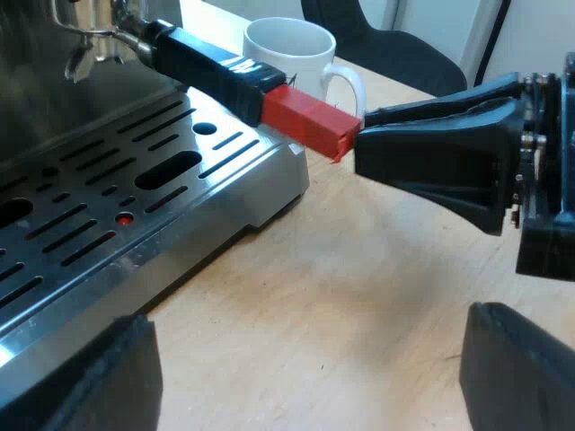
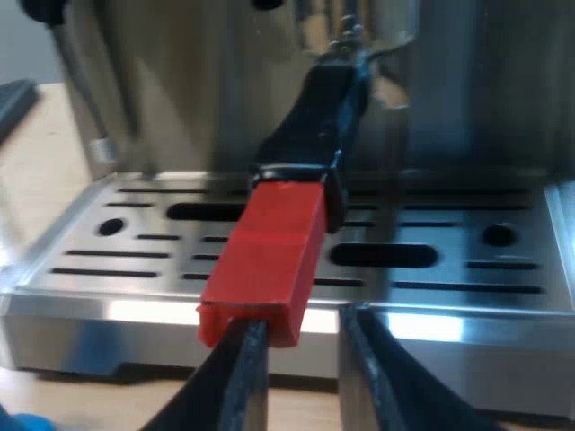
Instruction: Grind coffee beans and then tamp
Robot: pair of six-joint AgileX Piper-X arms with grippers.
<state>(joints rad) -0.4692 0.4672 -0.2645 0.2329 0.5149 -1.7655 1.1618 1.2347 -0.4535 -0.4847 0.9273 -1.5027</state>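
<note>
The holder's dark handle [image 1: 211, 67] is locked into the espresso machine's front and juts out over the slotted metal drip tray [image 1: 135, 206]. Its red end [image 1: 310, 124] points at my right gripper [image 1: 361, 136], whose tips sit right at the end of it. From the right wrist, the red end [image 2: 269, 260] lies just ahead of my right gripper [image 2: 304, 359]. Its fingers stand apart and open, one finger [image 2: 241, 373] under the red block's edge. My left gripper [image 1: 305, 359] hangs open over the wooden table beside the tray, holding nothing.
A white mug [image 1: 287, 49] stands on the table behind the handle. A dark chair [image 1: 395, 45] is beyond the table edge. The machine's steam wand [image 2: 85, 99] hangs over one end of the drip tray [image 2: 503, 287]. Something blue [image 2: 16, 420] peeks in below the tray.
</note>
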